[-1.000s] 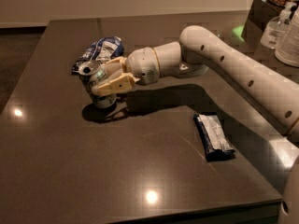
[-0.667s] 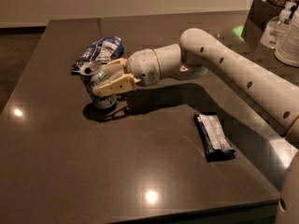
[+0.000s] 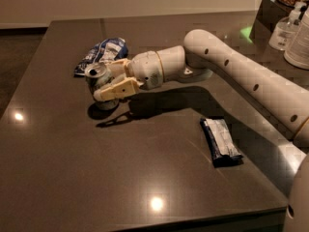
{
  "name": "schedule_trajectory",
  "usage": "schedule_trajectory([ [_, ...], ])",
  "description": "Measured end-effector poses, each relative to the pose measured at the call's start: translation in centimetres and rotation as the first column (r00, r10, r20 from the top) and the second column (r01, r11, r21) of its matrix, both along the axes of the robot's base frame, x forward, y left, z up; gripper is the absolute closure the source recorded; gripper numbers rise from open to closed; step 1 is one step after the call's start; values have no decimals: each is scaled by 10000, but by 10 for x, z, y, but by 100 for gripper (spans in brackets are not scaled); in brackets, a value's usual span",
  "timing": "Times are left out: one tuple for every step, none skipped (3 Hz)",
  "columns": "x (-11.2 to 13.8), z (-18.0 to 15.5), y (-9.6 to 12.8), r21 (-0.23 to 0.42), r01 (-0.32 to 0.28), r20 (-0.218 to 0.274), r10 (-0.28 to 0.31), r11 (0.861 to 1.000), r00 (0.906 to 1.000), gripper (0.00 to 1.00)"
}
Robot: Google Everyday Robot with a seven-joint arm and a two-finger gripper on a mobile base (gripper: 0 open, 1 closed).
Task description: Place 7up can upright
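The 7up can [image 3: 98,77] is a small silver-white can with a shiny metal top. It stands nearly upright at the left middle of the dark table [image 3: 120,178], its base close to or on the surface. My gripper [image 3: 107,82] reaches in from the right at the end of the white arm [image 3: 231,66]. Its cream fingers [image 3: 118,88] are shut around the can's body, one in front and one behind. The lower part of the can is partly hidden by the front finger.
A blue-white wrinkly snack bag [image 3: 102,53] lies just behind the can. A dark blue flat wrapped bar [image 3: 220,140] lies at the right front of the table. Bottles [image 3: 299,35] and a jar stand at the far right.
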State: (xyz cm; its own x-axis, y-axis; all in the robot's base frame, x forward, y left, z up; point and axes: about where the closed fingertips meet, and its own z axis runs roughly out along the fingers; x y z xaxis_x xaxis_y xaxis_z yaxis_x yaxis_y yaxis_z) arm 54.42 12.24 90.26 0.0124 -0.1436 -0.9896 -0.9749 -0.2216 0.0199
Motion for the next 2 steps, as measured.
schedule_trajectory([
  [-1, 0, 1, 2, -28, 1, 28, 10000, 10000, 0],
  [-1, 0, 1, 2, -30, 1, 30, 10000, 10000, 0],
])
